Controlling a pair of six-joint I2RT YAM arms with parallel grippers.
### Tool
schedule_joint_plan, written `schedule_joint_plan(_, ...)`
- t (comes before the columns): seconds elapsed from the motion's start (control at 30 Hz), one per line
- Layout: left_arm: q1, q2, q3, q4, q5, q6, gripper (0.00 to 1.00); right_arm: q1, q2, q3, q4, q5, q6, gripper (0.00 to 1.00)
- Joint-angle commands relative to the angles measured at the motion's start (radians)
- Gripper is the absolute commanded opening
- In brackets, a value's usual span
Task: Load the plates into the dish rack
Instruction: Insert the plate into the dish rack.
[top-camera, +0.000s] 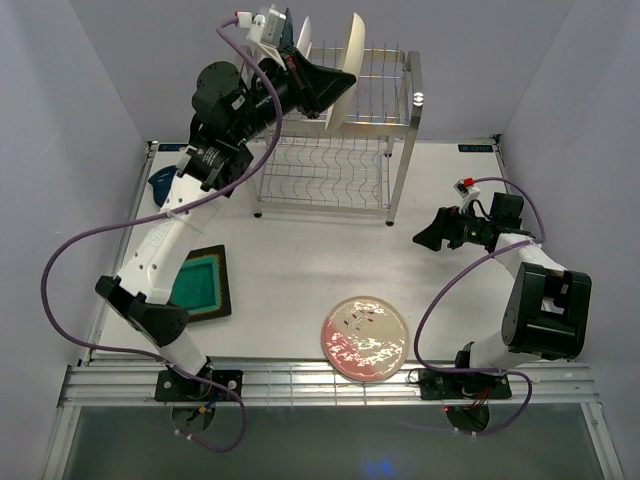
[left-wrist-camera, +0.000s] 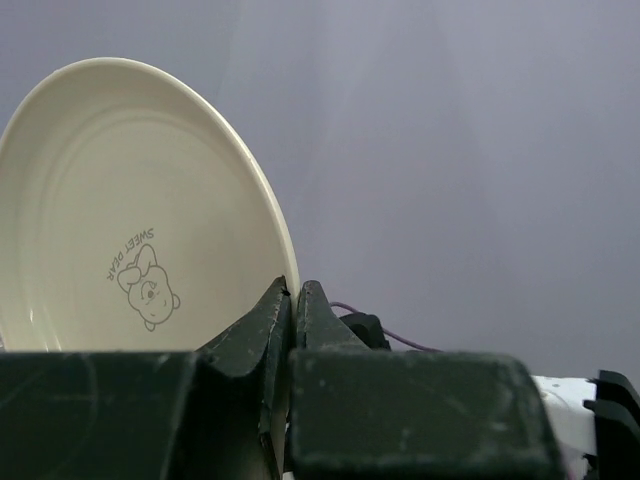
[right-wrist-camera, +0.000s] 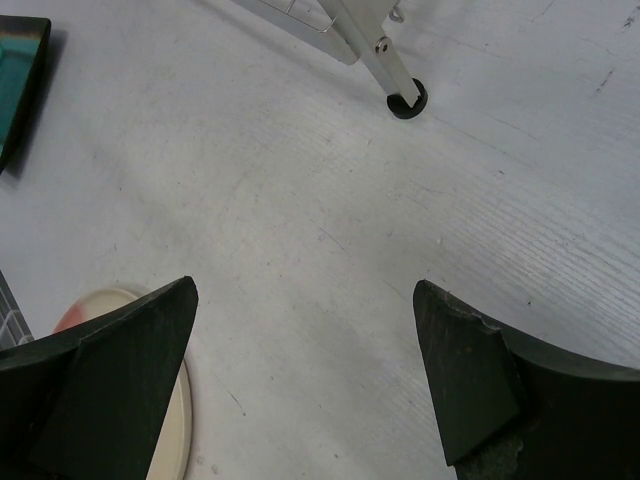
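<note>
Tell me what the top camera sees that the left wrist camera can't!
Only the top camera shows the dish rack, the pink speckled plate, the square green plate and the open right gripper. Only the left wrist camera shows the little bear drawing on the cream plate. Both show that cream plate and the left gripper shut on its rim.

Soft overhead light, faint shadows, glint caught on the rack right of the left pincer, its fingers blurred up close
</note>
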Motion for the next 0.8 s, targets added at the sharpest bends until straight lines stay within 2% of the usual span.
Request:
schedule_joint_plan(0.0, 0.048, -0.005, 0.041, 0.111, 0.046, -0.049, 0.0, -0.007, 0.003, 0.038, 0.004, -0.028, -0.002, 0.94)
schedule_joint_plan(0.27, 0.126, 0.112, 0.155, 0.278, 0.097, -0.126, 0.0, -0.008, -0.001, 0.037, 0.001, -0.034, -0.003, 0.94)
schedule_joint_plan(0.43, 0.151, 0.173, 0.213, 0.295, 0.098, -0.118, 0.0, -0.008, -0.001, 0.037, 0.0, -0.042, -0.003, 0.94)
schedule_joint_plan(0.63, 0.214, 0.256, 0.29, 0.31, 0.14, -0.181, 0.0, -0.01, -0.003, 0.038, 0.0, -0.045, -0.005, 0.94)
schedule_joint_plan(0.77, 0.238, 0.294, 0.293, 0.318, 0.147, -0.194, 0.0, -0.01, -0.006, 0.035, -0.002, -0.046, -0.003, 0.94)
